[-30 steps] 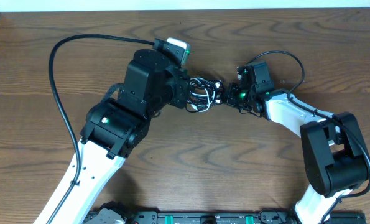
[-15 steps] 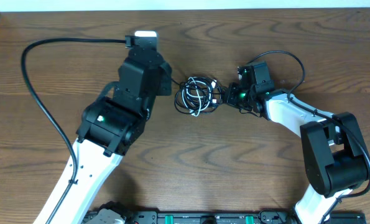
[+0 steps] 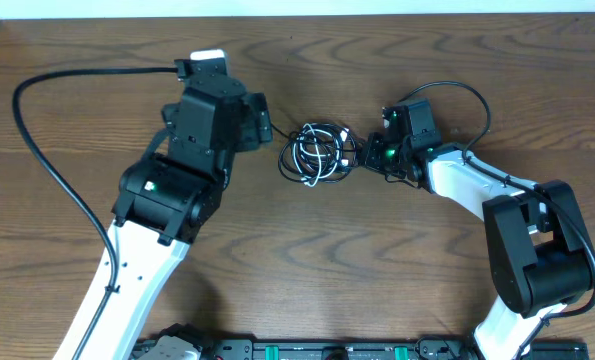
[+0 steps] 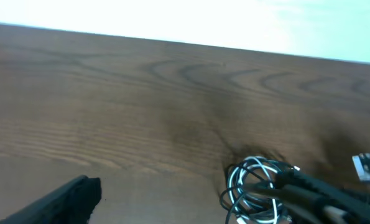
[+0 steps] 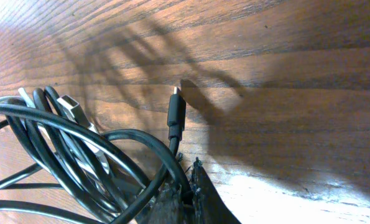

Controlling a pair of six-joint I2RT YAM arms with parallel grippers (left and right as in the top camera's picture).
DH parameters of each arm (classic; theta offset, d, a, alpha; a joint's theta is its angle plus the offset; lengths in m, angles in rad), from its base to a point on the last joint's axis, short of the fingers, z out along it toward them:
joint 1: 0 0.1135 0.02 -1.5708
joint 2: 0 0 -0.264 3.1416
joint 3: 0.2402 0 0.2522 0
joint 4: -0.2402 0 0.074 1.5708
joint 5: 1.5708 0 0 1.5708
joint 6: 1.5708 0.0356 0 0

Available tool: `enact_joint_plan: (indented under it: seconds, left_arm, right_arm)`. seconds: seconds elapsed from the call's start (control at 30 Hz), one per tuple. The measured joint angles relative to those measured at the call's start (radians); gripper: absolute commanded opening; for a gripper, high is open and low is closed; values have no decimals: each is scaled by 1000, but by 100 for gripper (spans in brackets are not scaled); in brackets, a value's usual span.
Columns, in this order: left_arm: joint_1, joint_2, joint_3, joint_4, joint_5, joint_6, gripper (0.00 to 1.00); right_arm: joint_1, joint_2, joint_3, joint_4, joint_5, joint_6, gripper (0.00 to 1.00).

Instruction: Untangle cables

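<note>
Overhead: the coil of thin black and white cables (image 3: 317, 155) lies tangled on the brown wooden table (image 3: 327, 260), one black strand sticking out toward the left gripper. The left gripper (image 3: 265, 122) is just beside it, the right gripper (image 3: 369, 155) at its opposite edge. Left wrist: fingers (image 4: 79, 196) spread wide, holding nothing. Right wrist: jaws pinched on a black loop, its plug end (image 5: 176, 112) free. The thick black arm wire (image 3: 52, 150) lies well apart.

Bare surface (image 3: 317, 60) lies open beyond and before the cables (image 3: 317, 155). The left arm (image 3: 212, 125) blocks their left; the right arm (image 3: 447, 175) blocks their right.
</note>
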Motion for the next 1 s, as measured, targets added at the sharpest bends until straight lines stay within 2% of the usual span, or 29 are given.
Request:
enact_joint_plan:
  seconds: [0.33,0.5,0.73,0.93,1.0]
  left_arm:
    - [140,0,0,-45,6,-162,98]
    - [236,0,0,-48,55,-206,98]
    - [383,0,0,-69,238,-220,98]
    - [396,39,1,-81,453,-164,98]
    - [396,80,1,-90,513,-150,98]
  right_arm:
    - [0,0,0,0,1,0,1]
    - [0,0,0,0,2,0,1]
    - [0,0,0,0,3,0,1]
    - [0,0,1,11,2,-19,1]
    - [0,0,13,-38,2,-42,1]
